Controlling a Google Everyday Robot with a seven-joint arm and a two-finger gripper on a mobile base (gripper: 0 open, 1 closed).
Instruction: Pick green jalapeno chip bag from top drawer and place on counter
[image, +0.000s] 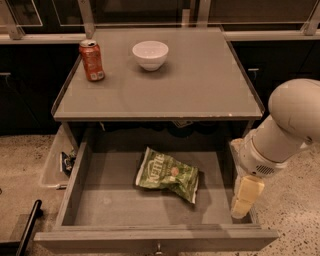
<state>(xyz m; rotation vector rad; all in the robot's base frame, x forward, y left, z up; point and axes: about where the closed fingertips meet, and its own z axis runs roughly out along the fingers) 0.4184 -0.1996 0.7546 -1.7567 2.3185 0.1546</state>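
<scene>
The green jalapeno chip bag is lying flat on the grey floor of the top drawer, roughly in the middle and a little toward the back, with its white lettering facing up and its long side running at a slant from back left to front right. The drawer is standing pulled fully out beneath the bench, and its small knob is showing at the front edge. The tool is hanging at the drawer's right wall, near the front right corner, pointing downward from the thick white arm that is reaching in from the right. It is sitting well apart from the bag and is not touching it; whether it is open or closed I cannot tell. On the bench, an orange-red soda can is standing upright near the back left corner, and a white bowl is sitting beside it toward the middle. A clear plastic bin is resting on the speckled floor just left of the drawer.
</scene>
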